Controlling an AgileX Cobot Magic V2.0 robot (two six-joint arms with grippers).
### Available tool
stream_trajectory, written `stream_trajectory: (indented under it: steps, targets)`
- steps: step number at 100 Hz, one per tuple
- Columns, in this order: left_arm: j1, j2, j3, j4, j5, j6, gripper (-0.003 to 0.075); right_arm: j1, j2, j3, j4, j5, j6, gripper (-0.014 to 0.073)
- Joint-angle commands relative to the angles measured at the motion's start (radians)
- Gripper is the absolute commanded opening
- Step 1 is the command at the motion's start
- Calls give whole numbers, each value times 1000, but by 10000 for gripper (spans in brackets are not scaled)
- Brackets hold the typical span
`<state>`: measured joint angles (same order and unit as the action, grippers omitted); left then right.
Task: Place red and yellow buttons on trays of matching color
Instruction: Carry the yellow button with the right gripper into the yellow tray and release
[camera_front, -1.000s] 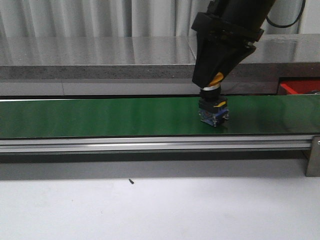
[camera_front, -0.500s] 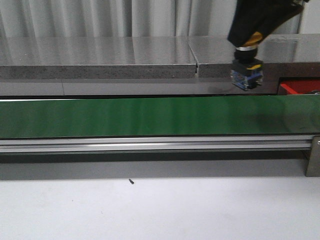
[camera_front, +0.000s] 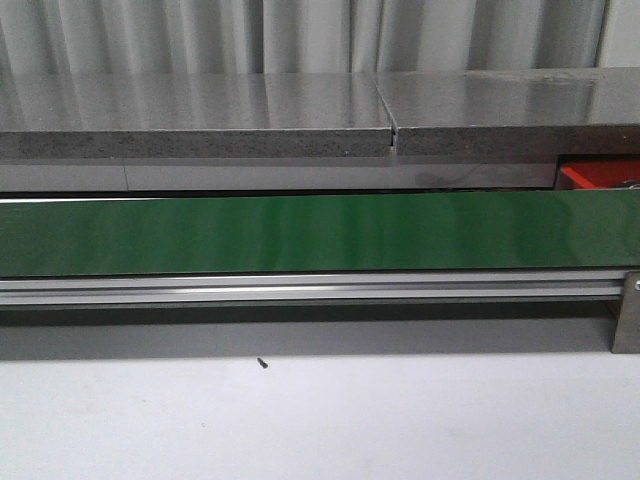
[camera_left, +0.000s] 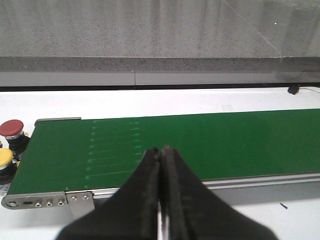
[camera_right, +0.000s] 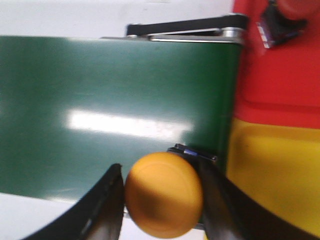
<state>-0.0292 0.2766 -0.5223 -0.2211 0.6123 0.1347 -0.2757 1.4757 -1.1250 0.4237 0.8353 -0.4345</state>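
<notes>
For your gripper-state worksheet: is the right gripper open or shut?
Shut on the yellow button. In the right wrist view, the right gripper has a finger pressed against each side of the button's cap, above the belt.

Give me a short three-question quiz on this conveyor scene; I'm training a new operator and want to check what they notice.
1. True or false: the right pincer is closed on a yellow button.
2. Which colours do the two buttons at the end of the green belt have, in the left wrist view?
3. Multiple choice: the left pincer is A) gripping a button, B) shut with nothing in it, C) wide open.

Key:
1. True.
2. One red button, one yellow button.
3. B.
</notes>
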Motion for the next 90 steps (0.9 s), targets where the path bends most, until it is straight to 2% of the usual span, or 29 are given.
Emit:
stream_trajectory:
  steps: [1,25,55,80,90]
  targets:
    - [-10,10,-25,-18,-73,0,-19,-62,-43,3,68,-68,1,132]
    - [-10,10,-25,-18,-73,0,-19,-153,-30,83,143,-176,1,132]
    - [-10,10,-25,-18,-73,0,-19,-157,66,99,160,-256,6,131]
    - [-10,10,-25,-18,-73,0,-19,-157,144,99,172,-268,8,132]
    - [-10,10,-25,-18,-73,0,-19,-157,160,99,178,-264,8,184]
